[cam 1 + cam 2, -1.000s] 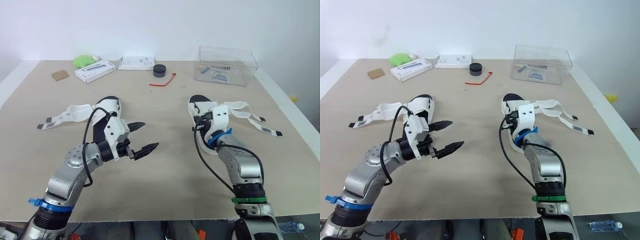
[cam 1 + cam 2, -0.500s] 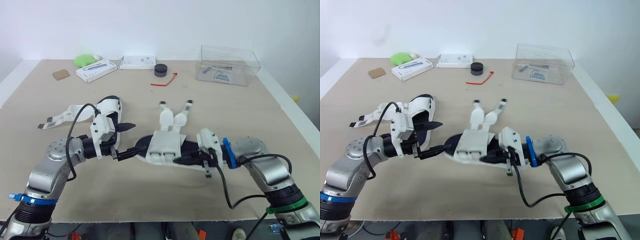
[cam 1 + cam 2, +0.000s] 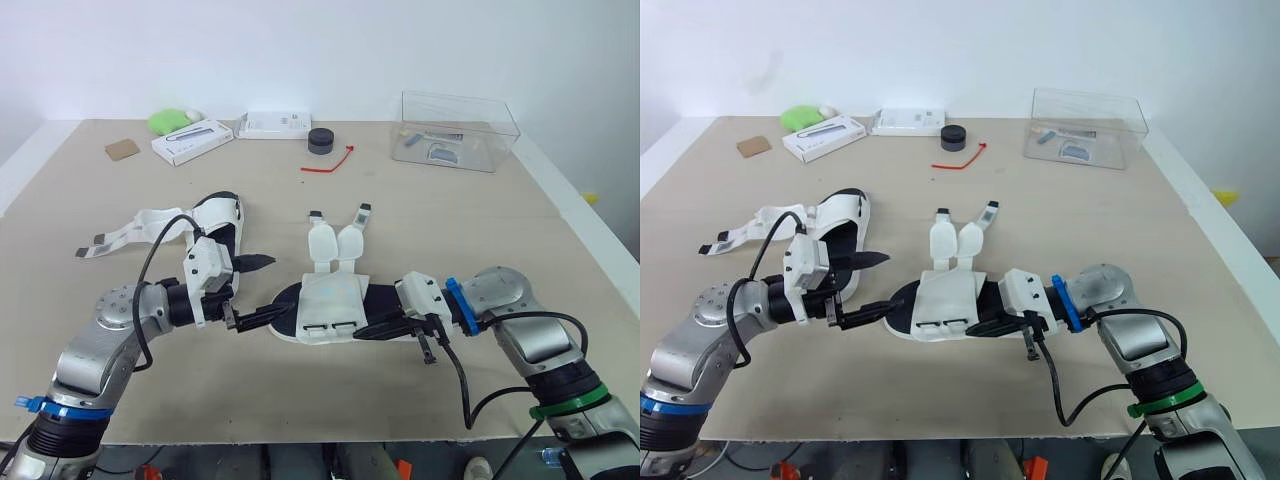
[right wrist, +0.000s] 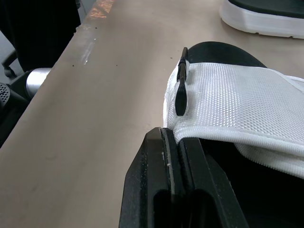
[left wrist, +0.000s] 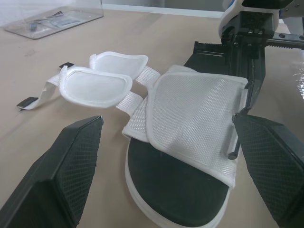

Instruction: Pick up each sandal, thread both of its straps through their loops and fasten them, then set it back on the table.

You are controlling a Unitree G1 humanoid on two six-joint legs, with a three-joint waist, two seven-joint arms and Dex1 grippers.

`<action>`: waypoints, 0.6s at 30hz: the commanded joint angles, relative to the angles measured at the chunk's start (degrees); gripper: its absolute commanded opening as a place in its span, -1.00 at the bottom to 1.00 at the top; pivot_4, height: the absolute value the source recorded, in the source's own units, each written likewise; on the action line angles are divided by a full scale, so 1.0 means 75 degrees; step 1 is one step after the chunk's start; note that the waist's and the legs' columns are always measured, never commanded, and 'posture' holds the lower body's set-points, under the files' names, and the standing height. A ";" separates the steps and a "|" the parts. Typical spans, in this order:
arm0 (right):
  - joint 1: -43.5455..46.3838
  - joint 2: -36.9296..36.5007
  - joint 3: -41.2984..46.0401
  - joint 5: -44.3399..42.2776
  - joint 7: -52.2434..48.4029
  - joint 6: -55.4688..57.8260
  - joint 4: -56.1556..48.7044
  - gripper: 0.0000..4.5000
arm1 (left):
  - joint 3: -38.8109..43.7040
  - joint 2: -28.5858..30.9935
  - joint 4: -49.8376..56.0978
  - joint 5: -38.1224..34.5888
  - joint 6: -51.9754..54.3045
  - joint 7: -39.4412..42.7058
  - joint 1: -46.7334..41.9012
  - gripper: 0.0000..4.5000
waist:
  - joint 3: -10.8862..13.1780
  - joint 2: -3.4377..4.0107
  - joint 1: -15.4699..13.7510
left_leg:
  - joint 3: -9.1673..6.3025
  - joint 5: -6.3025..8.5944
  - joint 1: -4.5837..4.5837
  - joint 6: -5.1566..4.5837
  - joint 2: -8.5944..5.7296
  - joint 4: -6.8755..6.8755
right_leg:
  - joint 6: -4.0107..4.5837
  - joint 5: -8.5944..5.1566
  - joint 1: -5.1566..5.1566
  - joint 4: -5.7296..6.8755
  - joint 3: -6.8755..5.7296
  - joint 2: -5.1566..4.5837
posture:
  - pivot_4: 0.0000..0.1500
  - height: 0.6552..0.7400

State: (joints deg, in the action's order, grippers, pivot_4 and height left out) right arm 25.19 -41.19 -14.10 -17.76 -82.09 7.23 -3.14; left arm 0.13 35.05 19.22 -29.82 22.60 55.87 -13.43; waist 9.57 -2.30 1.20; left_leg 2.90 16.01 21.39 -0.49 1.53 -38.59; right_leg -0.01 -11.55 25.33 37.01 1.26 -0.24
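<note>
A loose sandal [image 3: 215,225] lies at nine o'clock. The left gripper [image 3: 278,285] is open wide around the toe of the middle sandal [image 3: 330,305]. The right gripper [image 3: 372,330] pinches the edge of its white band. At one o'clock, a clear box [image 3: 458,130] holds small grey bits [image 3: 440,152]. Tan table [image 3: 420,220], white wall [image 3: 320,50].
</note>
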 commanded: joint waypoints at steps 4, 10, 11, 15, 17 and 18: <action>0.0089 0.0068 0.0090 -0.0126 -0.0242 -0.0273 0.0056 -0.97 | 0.0066 0.0173 0.0191 -0.0086 0.0001 0.0181 -0.0077 1.00 | 0.0000 0.0000 0.0001 | 0.0000 0.0000 -0.0001 0.0000 0.0000 0.0000 | 0.0000 0.0000 0.0000 0.0000 -0.0003 0.0002 | 1.00 1.00; 0.0285 0.0059 0.0110 -0.0030 -0.0405 -0.0507 0.0399 -0.37 | -0.0035 0.0161 0.0174 -0.0082 0.0018 0.0227 -0.0145 1.00 | 0.0000 0.0000 0.0000 | 0.0002 0.0000 -0.0001 0.0001 -0.0001 -0.0001 | 0.0002 0.0002 0.0000 0.0001 -0.0003 0.0001 | 1.00 1.00; 0.0295 0.0059 0.0123 0.0009 -0.0413 -0.0617 0.0459 -0.19 | -0.0040 0.0158 0.0170 -0.0085 0.0024 0.0229 -0.0151 1.00 | 0.0000 0.0000 0.0001 | 0.0001 -0.0001 -0.0001 0.0001 0.0000 -0.0001 | 0.0003 0.0002 0.0000 0.0001 -0.0002 0.0001 | 1.00 1.00; 0.0265 0.0030 0.0381 -0.0158 -0.0216 -0.0542 0.0431 0.62 | -0.0109 0.0177 0.0132 -0.0045 0.0060 0.0262 -0.0173 1.00 | 0.0000 0.0000 0.0000 | 0.0000 -0.0001 -0.0002 0.0001 0.0000 -0.0001 | 0.0003 0.0003 -0.0001 0.0002 -0.0002 0.0002 | 1.00 1.00; 0.0174 -0.0155 0.0510 -0.0289 -0.0250 -0.0317 0.0291 0.62 | -0.0166 0.0213 0.0120 0.0072 0.0082 0.0219 -0.0182 1.00 | 0.0000 0.0000 0.0001 | 0.0002 -0.0001 -0.0003 0.0002 0.0000 -0.0001 | 0.0004 0.0003 -0.0001 0.0003 -0.0001 0.0002 | 1.00 1.00; 0.0106 -0.0263 0.0578 -0.0357 -0.0275 -0.0188 0.0216 0.62 | -0.0190 0.0233 0.0126 0.0100 0.0116 0.0201 -0.0183 1.00 | 0.0000 0.0000 -0.0004 | 0.0002 -0.0001 -0.0003 0.0002 0.0000 -0.0002 | 0.0005 0.0003 -0.0001 0.0003 -0.0001 0.0001 | 1.00 1.00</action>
State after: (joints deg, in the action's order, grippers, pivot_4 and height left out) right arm 25.98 -41.59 -12.51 -18.59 -83.64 4.77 0.76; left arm -1.58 36.06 19.13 -29.41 23.12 57.62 -14.23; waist 9.56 -2.29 1.17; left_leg 2.91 16.00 21.37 -0.48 1.52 -38.61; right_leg 0.03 -11.52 25.32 37.04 1.25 -0.25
